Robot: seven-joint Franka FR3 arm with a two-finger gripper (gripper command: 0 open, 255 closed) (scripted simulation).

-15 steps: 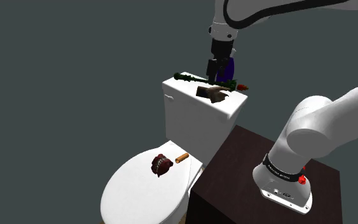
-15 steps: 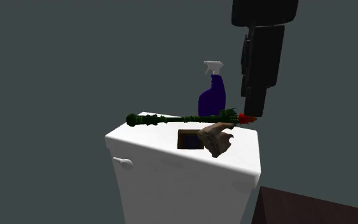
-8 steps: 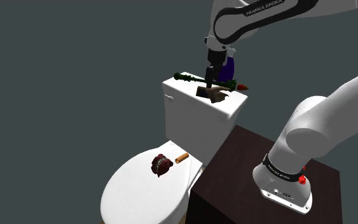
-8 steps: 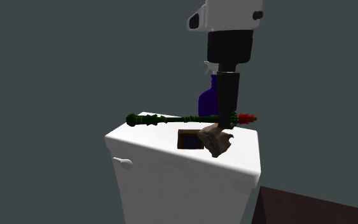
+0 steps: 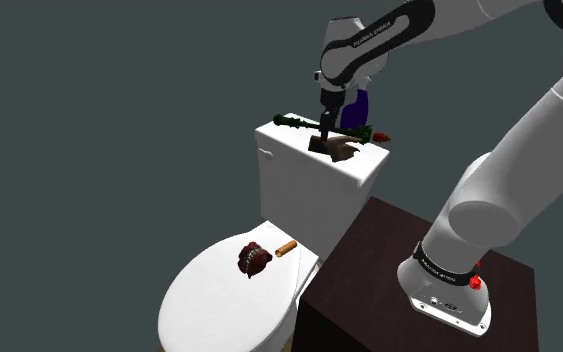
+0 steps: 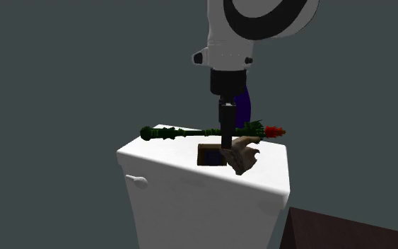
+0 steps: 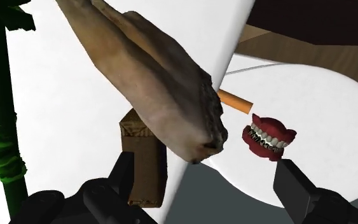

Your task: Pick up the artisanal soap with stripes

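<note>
The black gripper hangs low over the toilet tank lid with its fingers spread apart. The brown soap block stands on edge mid-lid, just in front of the green stick along the back edge. A tan lump overlaps the soap.

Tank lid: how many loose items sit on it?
4: green rod along the back, purple spray bottle behind it, brown block in the middle, tan lumpy piece beside the block. More may be hidden.
</note>
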